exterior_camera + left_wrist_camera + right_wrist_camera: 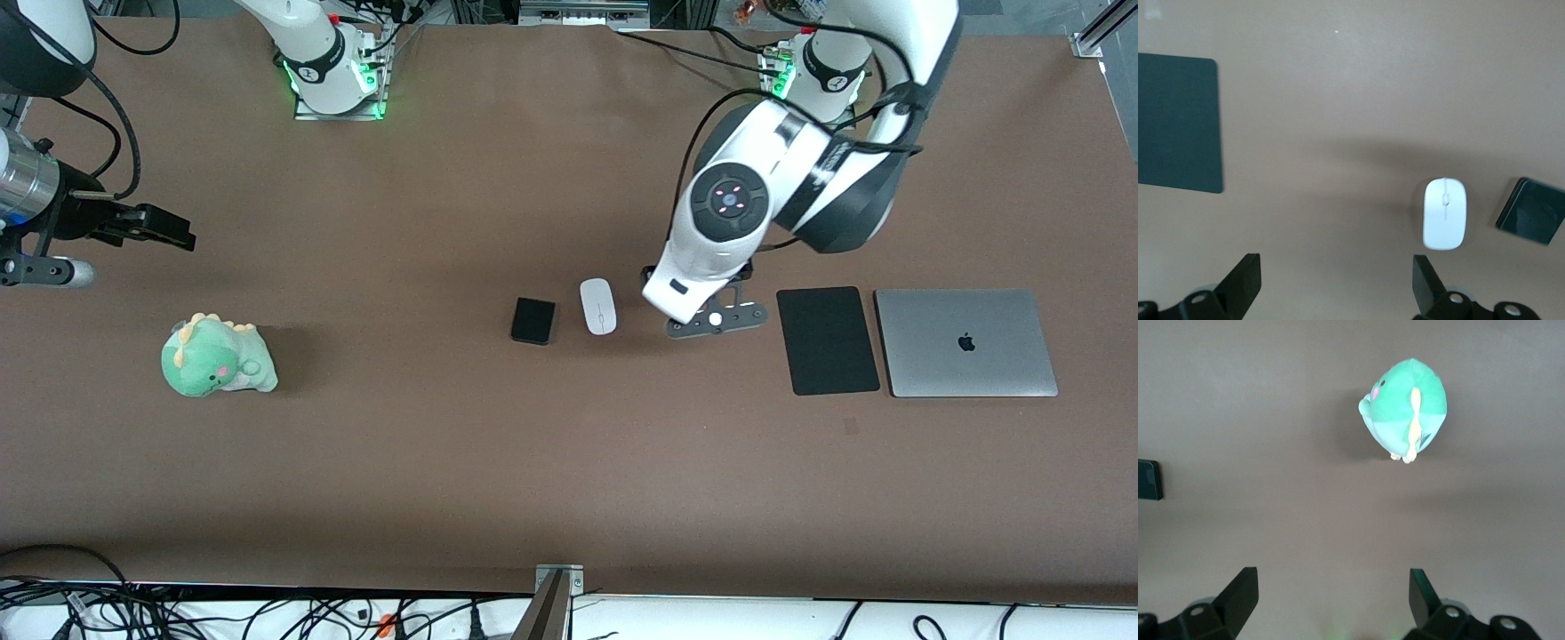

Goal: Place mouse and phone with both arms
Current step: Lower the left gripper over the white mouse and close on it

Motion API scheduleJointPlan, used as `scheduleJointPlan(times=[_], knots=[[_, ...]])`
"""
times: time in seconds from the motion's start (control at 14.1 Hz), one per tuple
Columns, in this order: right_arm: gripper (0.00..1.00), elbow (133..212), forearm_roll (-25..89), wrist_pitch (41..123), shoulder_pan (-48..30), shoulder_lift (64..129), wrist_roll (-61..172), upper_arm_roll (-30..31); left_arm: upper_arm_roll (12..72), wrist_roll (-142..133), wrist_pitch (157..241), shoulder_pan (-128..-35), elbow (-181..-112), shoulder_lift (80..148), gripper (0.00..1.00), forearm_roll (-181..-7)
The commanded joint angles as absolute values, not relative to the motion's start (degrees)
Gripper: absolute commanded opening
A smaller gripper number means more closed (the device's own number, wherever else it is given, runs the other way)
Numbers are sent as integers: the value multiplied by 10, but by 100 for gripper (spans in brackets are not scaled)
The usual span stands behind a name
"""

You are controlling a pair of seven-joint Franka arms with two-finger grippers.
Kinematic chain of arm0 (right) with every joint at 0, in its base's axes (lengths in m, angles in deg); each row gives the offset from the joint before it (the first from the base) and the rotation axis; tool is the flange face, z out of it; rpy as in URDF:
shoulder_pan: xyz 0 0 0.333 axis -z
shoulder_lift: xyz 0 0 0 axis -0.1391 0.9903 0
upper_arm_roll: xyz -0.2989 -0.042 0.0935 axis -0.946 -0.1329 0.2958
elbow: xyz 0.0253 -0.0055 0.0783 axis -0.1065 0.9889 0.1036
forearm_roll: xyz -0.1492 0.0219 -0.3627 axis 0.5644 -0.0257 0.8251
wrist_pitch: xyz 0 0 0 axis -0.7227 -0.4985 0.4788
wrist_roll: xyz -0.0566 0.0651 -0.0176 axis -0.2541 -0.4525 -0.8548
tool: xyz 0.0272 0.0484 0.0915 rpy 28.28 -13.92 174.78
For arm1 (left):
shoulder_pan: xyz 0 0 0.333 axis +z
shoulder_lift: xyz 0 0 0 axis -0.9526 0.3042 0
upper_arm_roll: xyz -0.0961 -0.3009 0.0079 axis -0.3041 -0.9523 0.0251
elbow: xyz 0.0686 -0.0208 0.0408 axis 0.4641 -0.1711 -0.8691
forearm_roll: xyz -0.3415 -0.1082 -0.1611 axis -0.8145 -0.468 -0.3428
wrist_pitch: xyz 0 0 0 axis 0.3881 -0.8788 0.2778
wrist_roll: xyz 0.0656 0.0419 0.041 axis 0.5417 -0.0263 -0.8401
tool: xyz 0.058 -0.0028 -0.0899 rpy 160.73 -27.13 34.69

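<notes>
Between the white mouse and the black mat hangs the left gripper (1337, 283), and near the green plush dinosaur the right gripper (1331, 597), both spread, empty.

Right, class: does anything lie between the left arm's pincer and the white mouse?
Nothing visible does. The left pincer, open, is over bare table between the mouse and the black mat. The phone lies past the mouse, toward the right arm's end.

Both arms (782, 169) have glossy white shells with dark grey joint sections and black cables looped alongside. Each base (333, 76) glows green. The left arm's wrist carries a round dark button pad with red lights (729, 199).
</notes>
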State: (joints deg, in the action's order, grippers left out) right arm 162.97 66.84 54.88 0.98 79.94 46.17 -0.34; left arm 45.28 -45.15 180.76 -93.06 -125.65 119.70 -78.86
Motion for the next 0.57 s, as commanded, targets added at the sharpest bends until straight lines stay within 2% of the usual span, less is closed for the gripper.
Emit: scheduleJointPlan(times=[0.0,0.5], knots=[[100,1626,667,523,10,804,458,-3,461,-500,1837,-958,-1228,1239,100,-773],[100,1633,667,524,10,825,458,-2,464,-580,1900,-1009,-1207,1306,100,-772]])
